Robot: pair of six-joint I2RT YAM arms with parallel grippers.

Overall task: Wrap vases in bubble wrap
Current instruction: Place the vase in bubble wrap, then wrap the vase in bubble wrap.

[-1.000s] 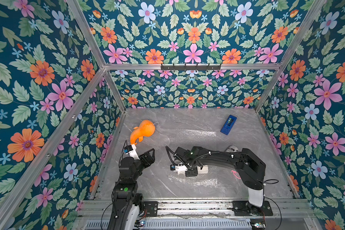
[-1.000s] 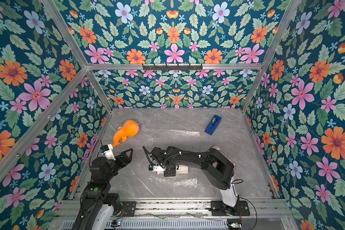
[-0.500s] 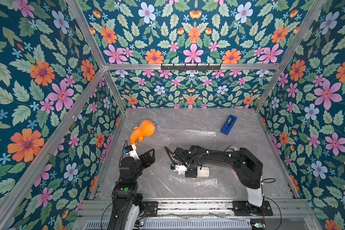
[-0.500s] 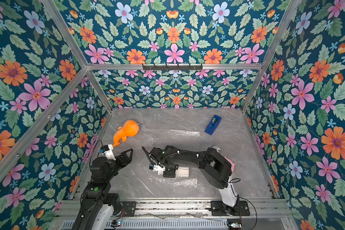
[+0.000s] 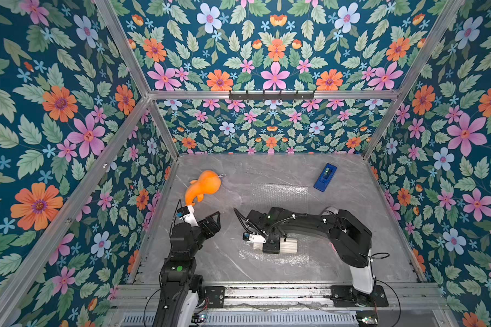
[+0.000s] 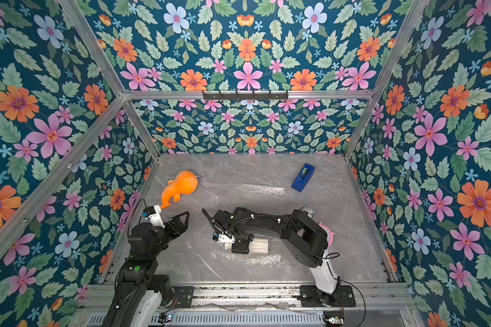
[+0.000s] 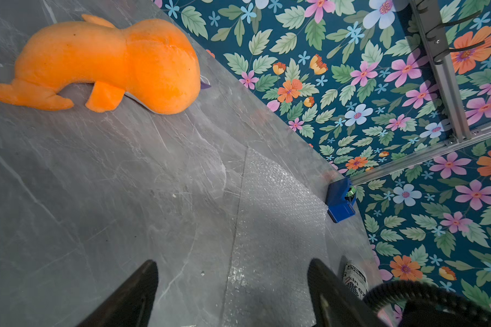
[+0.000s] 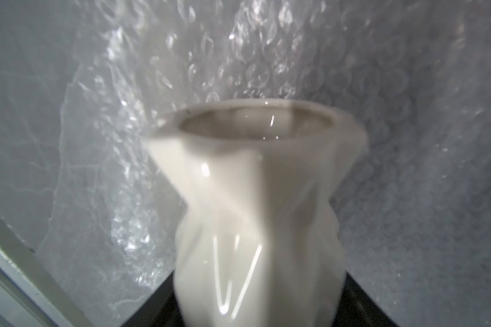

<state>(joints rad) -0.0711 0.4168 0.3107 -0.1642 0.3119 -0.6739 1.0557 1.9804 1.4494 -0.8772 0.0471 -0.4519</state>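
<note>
The off-white ribbed vase (image 5: 288, 245) (image 6: 260, 245) lies on its side on a crumpled sheet of bubble wrap (image 5: 272, 258) (image 6: 247, 259) near the table's front. My right gripper (image 5: 271, 247) (image 6: 241, 245) reaches down over its middle. In the right wrist view the vase (image 8: 255, 215) fills the gap between the dark fingers (image 8: 159, 308) of the right gripper (image 8: 260, 300). Its flared rim is blurred, and I cannot tell whether the pads press on it. My left gripper (image 5: 211, 219) (image 6: 182, 219) (image 7: 233, 271) hangs open and empty to the left.
The same bubble wrap sheet (image 5: 279, 195) (image 7: 275, 220) lies flat further back. An orange plush toy (image 5: 203, 186) (image 7: 111, 62) sits back left and a blue tape dispenser (image 5: 325, 177) (image 7: 340, 201) back right. Floral walls enclose the grey table (image 5: 224, 263).
The right arm has shifted slightly over the vase on the wrap. The left arm has not moved.
</note>
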